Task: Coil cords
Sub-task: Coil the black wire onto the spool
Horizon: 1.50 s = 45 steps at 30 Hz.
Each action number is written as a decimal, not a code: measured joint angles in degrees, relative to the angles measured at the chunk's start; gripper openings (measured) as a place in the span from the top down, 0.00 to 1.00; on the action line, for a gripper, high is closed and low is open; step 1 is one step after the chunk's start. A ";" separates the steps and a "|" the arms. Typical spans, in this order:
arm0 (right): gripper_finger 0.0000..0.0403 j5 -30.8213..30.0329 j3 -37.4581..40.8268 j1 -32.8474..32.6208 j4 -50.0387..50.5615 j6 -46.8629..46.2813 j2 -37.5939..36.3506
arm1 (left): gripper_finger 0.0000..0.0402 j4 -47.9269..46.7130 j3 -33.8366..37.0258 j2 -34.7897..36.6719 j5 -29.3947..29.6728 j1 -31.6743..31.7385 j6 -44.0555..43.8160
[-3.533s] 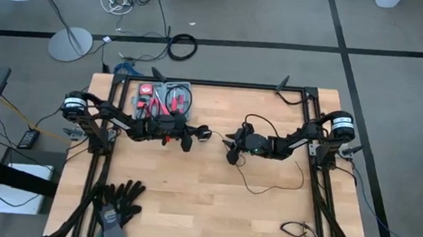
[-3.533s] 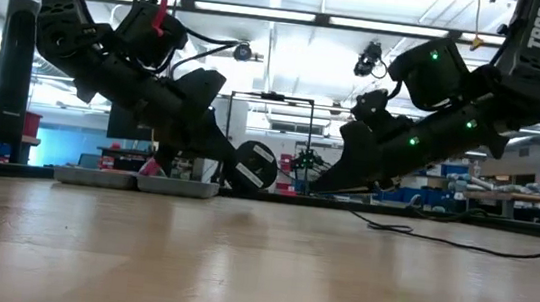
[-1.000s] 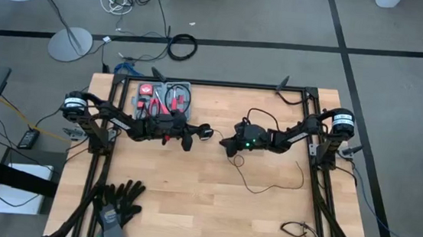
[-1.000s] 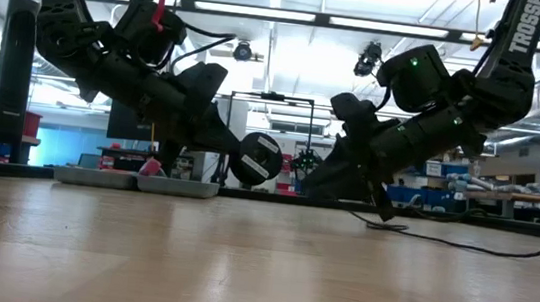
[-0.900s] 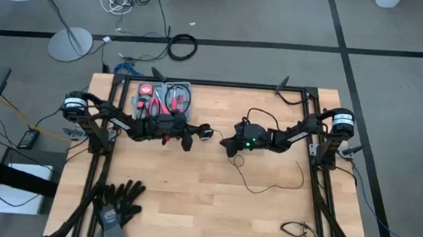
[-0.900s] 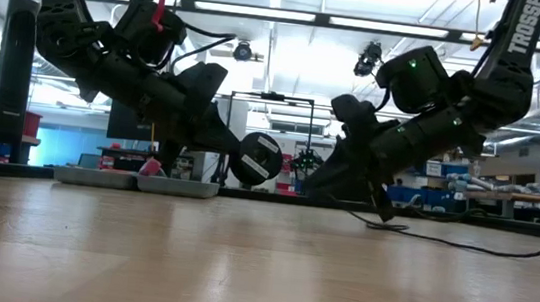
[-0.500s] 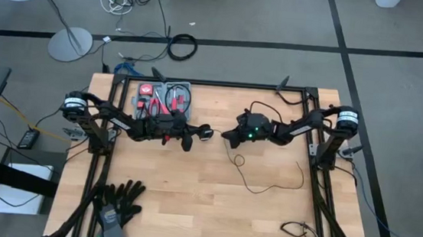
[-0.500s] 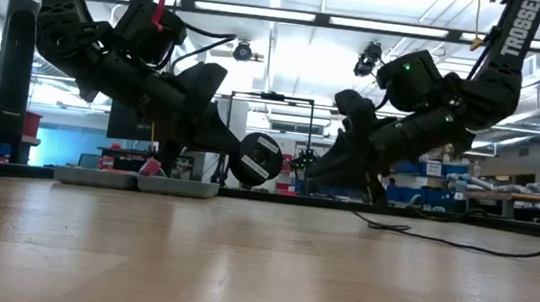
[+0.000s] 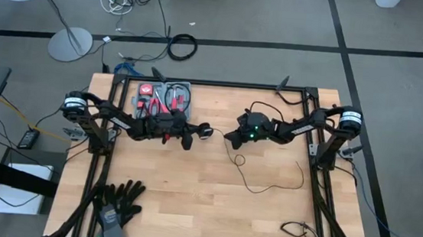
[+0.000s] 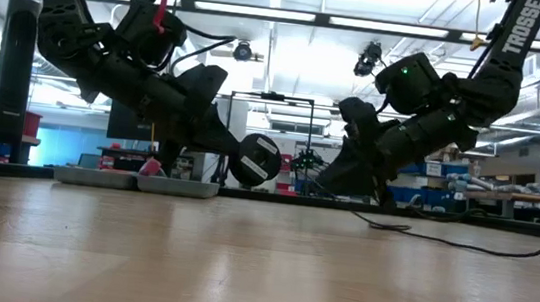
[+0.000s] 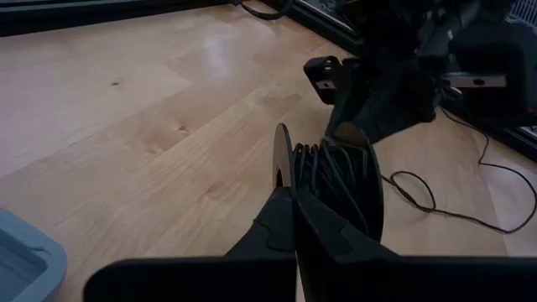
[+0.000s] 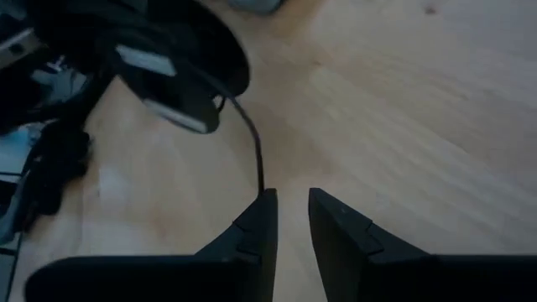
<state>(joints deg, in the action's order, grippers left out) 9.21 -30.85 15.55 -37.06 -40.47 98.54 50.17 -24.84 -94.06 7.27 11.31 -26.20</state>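
Note:
My left gripper [image 9: 197,132] is shut on a round black puck-like spool [image 9: 205,130] with thin black cord wound on it, a little above the table's middle; the spool also shows in the low view [image 10: 256,160]. My right gripper [image 9: 230,136] stands just right of the spool, its fingers a narrow gap apart [image 12: 291,211]. The cord [image 12: 254,151] runs from the spool to one right fingertip. The rest of the cord [image 9: 267,186] lies in a loose curve on the table toward the near right. My left gripper pinches the spool's far disc by its rim [image 11: 284,172] between its two fingers, coming level from the table's left. The spool stands on edge, lifted clear of the table. My right gripper meets the cord at one fingertip [image 12: 263,198]; whether it is pinched I cannot tell.
A grey tray [image 9: 165,99] with red and black tools stands at the far left behind my left arm. Black gloves [image 9: 118,202] lie at the near left corner. Another small cord [image 9: 297,232] lies at the near right. Black frame rails [image 9: 320,197] run along the table's sides.
My right gripper has turned but hardly shifted, staying close to the spool. The loose cord on the table has stayed where it was.

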 joint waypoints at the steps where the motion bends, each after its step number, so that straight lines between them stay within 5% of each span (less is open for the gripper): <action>1: 0.83 -0.02 0.00 -0.36 -0.02 0.00 0.00 | 1.00 0.01 0.00 0.00 0.00 0.08 0.00; 13: 0.90 -2.14 0.00 -4.95 1.16 0.51 0.00 | 1.00 0.11 0.00 -0.01 -0.02 0.70 -0.02; 28: 0.90 -1.60 0.00 3.10 -1.96 1.06 0.02 | 1.00 0.11 0.00 -0.01 -0.70 0.70 -0.81; 45: 0.90 2.33 -0.02 -0.75 -7.12 0.96 0.02 | 1.00 0.18 0.00 -0.02 -0.66 0.70 -0.76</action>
<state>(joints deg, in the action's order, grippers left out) 11.55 -30.87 14.81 -44.18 -39.51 98.56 50.36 -24.84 -94.08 6.61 12.01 -26.96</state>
